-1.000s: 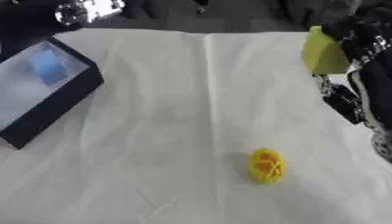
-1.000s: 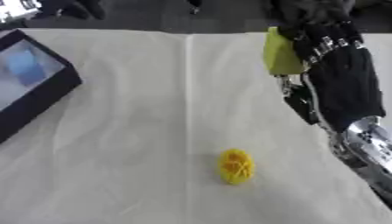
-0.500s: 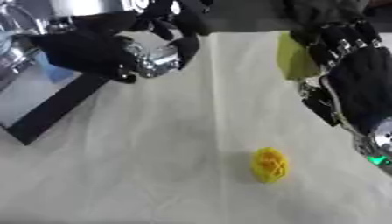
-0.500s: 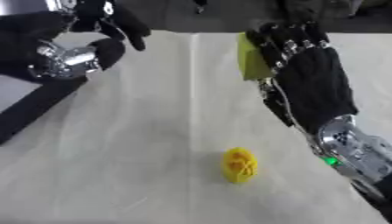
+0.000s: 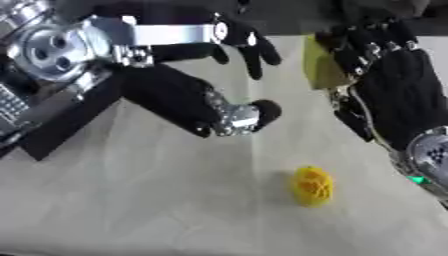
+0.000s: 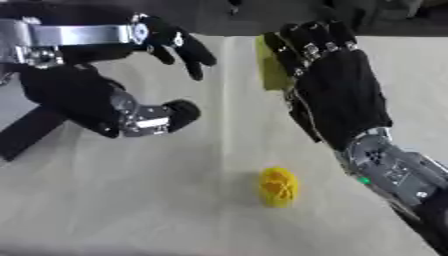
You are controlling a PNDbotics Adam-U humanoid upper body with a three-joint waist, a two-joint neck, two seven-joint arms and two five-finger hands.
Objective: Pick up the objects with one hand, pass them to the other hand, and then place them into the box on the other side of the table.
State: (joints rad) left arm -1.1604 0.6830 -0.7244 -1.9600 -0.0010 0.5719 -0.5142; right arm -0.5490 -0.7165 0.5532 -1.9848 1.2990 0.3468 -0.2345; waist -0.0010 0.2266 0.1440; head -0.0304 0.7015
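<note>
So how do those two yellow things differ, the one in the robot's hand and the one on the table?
The yellow block is flat-sided and greenish yellow; the yellow ball is rounded, bumpy and a warmer yellow. The block is held in the right hand, above the cloth; the ball lies alone on the cloth, touched by neither hand. The block is partly hidden by fingers; the ball shows whole. Both are yellow and small next to the hands.

No readable text, label, brand, number or sign anywhere in either eye view. Checked the black box [image 5: 61, 131], the yellow block [image 6: 272, 70], the small yellow object [image 5: 312, 185] and the pale counter [image 5: 157, 200]: all blank. Only mark noted is a small green light [image 5: 418, 179] on the right wrist, carrying no lettering.
</note>
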